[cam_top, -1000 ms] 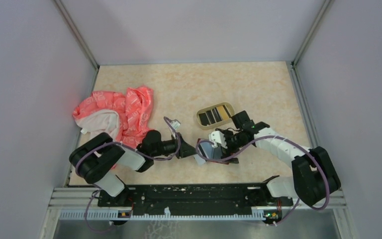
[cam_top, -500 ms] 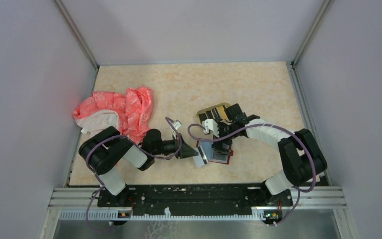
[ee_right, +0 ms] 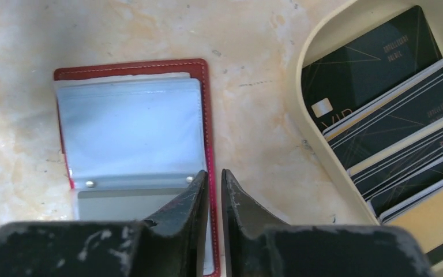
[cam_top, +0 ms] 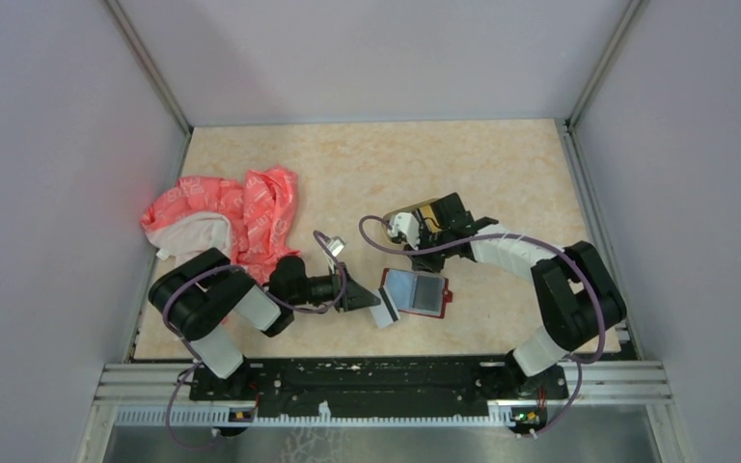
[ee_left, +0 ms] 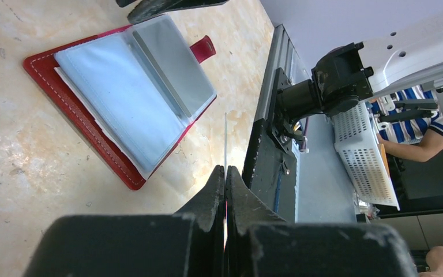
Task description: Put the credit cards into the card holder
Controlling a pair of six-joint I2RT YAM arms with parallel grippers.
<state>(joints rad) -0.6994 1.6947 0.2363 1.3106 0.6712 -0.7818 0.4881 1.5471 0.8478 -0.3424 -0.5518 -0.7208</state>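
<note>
The red card holder [cam_top: 417,292] lies open on the table, its clear sleeves facing up [ee_left: 121,92] [ee_right: 130,121]. My left gripper [cam_top: 365,297] [ee_left: 226,170] is shut on a pale credit card [cam_top: 384,314], seen edge-on as a thin line [ee_left: 225,138] just left of the holder. My right gripper [cam_top: 427,249] [ee_right: 214,176] hovers between the holder and the tan tray. Only a narrow slit is left between its jaws, and nothing is in it. Several dark, striped and gold credit cards [ee_right: 392,109] lie in the tray.
The oval tan tray [ee_right: 311,133] sits just behind the holder and is mostly covered by the right arm in the top view [cam_top: 427,205]. A crumpled pink and white cloth [cam_top: 232,217] lies at the left. Side walls close in the table.
My right gripper has swung away from the holder, back toward the tray, and its jaws have narrowed. The holder now lies uncovered. The left gripper has barely shifted, still holding its card.
</note>
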